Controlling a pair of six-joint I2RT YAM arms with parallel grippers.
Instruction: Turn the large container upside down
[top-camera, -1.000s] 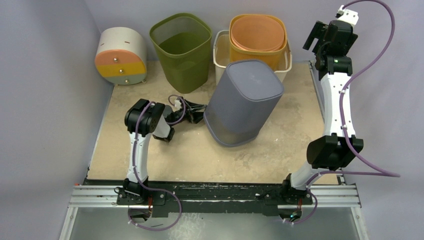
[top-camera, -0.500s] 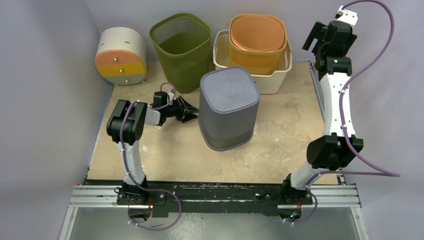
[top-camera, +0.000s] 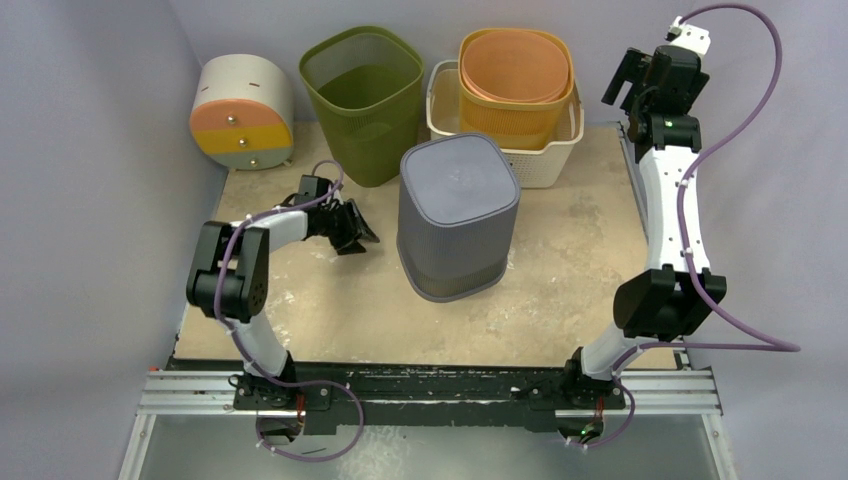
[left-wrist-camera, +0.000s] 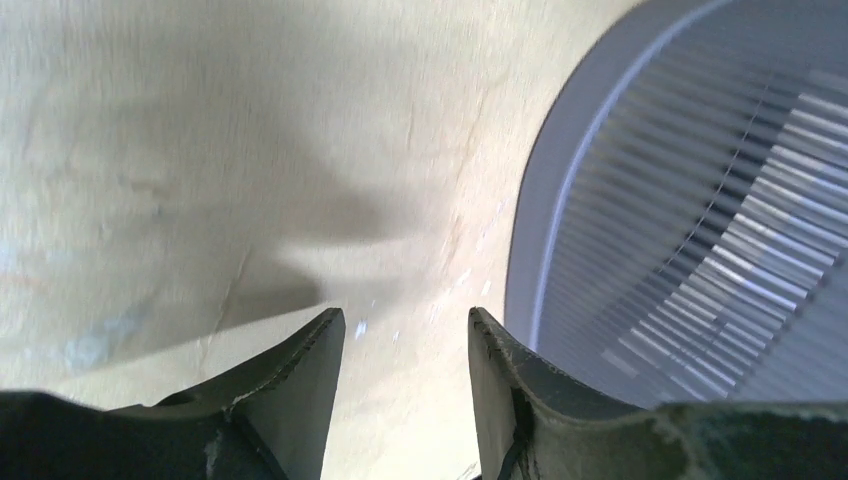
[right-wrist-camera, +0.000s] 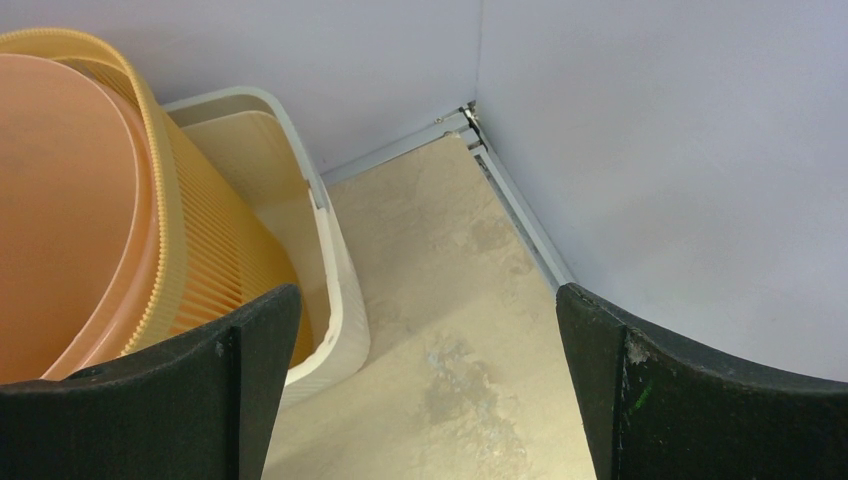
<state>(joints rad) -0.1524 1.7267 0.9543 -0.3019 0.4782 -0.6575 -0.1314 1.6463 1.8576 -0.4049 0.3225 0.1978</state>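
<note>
Top external view: grey container (top-camera: 458, 215) sits upside down on the desk (top-camera: 570, 270). Left gripper (top-camera: 360, 236) is open and empty beside it, and right gripper (top-camera: 619, 86) is wide open by the back corner.

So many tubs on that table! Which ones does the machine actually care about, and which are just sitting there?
Job in hand: large grey ribbed plastic bin, mid-table, standing base up.
Just lying about: olive green mesh waste bin; orange tub nested in a yellow slatted basket, inside a white basket; round white drawer unit with orange and yellow bands.
</note>
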